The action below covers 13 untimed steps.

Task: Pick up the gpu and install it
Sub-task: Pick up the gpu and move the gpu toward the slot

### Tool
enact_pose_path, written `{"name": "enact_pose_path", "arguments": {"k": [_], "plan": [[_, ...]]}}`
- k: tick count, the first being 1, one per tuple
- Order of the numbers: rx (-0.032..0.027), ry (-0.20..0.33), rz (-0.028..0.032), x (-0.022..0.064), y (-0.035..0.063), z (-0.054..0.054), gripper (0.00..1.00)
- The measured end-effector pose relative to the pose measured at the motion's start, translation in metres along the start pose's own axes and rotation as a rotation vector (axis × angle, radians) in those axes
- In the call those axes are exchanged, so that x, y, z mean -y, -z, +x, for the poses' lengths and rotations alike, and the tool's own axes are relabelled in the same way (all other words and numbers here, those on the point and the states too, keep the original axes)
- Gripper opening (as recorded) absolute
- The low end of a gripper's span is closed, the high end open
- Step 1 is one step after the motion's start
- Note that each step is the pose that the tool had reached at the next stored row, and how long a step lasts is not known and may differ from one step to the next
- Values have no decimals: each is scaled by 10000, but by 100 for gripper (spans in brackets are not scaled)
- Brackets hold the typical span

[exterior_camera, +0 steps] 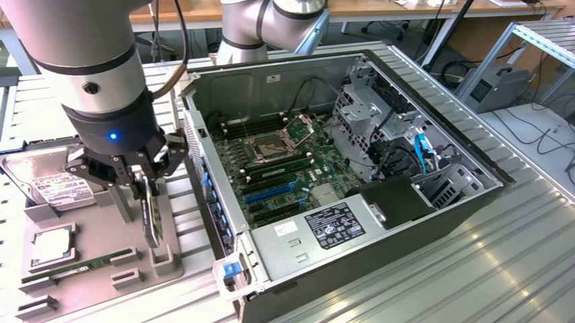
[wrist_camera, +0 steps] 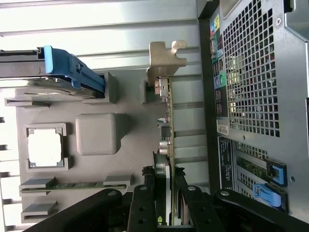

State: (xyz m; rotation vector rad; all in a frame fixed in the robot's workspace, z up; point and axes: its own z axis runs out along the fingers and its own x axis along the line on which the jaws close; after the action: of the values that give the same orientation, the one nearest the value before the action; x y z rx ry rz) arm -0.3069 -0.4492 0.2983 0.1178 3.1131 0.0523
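Observation:
The gpu [exterior_camera: 153, 221] hangs on edge above the grey holder tray [exterior_camera: 94, 225], to the exterior view's left of the open computer case [exterior_camera: 212, 202]. My gripper [exterior_camera: 145, 195] comes straight down over it, with a black finger on each side of the card. In the wrist view the gpu [wrist_camera: 166, 121] runs away from the gripper [wrist_camera: 164, 191], its silver end bracket [wrist_camera: 165, 58] at the far end by a holder post. The fingers [wrist_camera: 145, 203] press against both faces of the card, so the gripper is shut on it. The card's lower edge is clear of the holder.
The tray holds a hard drive [exterior_camera: 50, 182], a CPU [exterior_camera: 52, 245] and a RAM stick [exterior_camera: 77, 268]. The case lies on its side with the motherboard [exterior_camera: 279, 168] exposed. Its perforated rear panel [wrist_camera: 251, 72] stands close beside the gpu.

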Motion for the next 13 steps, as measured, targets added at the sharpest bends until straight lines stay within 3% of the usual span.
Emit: {"name": "enact_pose_path", "arguments": {"k": [13], "plan": [[0, 0, 0, -2, 54, -1, 27]]}}
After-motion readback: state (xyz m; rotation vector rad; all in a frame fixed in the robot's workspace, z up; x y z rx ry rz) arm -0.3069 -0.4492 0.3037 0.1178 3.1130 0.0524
